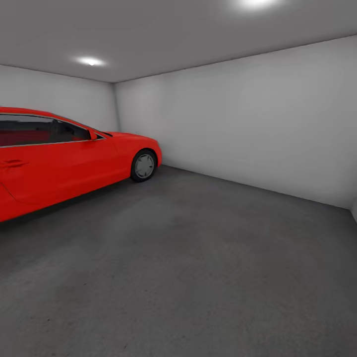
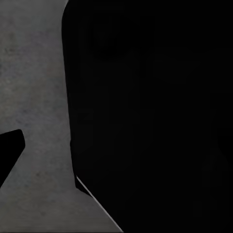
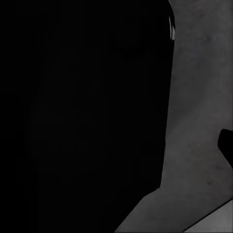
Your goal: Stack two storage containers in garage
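Garage floor (image 1: 198, 258) dark mottled grey, beside red car (image 1: 59, 158)

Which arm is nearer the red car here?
Left, probably. The car stands at the left of the head view, the left arm's side; the right arm's side faces the wall. The wrist views look at floor, so I cannot tell exact positions.

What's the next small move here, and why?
Probably tilt the head down. The head view shows the garage: red car at left, bare concrete floor ahead, pale wall behind, with open floor to set a container on. Both wrist views show mostly a dark mass against grey floor, so I cannot tell what the arms carry.
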{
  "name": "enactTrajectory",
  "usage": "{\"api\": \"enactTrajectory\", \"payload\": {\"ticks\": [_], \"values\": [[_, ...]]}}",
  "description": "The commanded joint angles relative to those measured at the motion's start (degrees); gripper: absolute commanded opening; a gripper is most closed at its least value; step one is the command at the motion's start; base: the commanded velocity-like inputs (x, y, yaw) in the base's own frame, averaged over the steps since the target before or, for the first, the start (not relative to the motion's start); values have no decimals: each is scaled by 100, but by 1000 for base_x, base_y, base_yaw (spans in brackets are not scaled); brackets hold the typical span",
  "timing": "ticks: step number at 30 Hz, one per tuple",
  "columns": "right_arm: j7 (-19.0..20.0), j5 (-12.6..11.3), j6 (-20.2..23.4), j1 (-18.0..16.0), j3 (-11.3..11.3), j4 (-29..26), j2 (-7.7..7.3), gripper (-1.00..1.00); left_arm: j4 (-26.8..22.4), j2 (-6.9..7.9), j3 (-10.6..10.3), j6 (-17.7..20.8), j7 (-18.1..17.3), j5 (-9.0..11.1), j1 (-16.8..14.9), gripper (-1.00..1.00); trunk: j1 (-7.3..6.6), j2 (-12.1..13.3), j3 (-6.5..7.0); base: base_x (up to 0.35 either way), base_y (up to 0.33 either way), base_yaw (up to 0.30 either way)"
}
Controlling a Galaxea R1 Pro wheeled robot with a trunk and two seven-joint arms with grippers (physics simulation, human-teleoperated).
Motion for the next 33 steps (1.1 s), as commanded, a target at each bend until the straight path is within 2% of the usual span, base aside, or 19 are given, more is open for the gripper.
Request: {"api": "enactTrajectory", "payload": {"ticks": [1,18,33], "values": [[-9,23,-33,-9,33,9,-21,100,-33,-18,33,-33,-9,24,8,100,0,-2,-3,0,0,0],[-9,22,-329,-9,18,0,-7,100,-105,35,18,-35,-9,9,8,100,0,-2,-3,0,0,-5],[-9,-44,-366,-9,-35,0,29,100,-106,35,18,-35,-9,9,8,100,0,-2,-3,0,0,-253]]}}
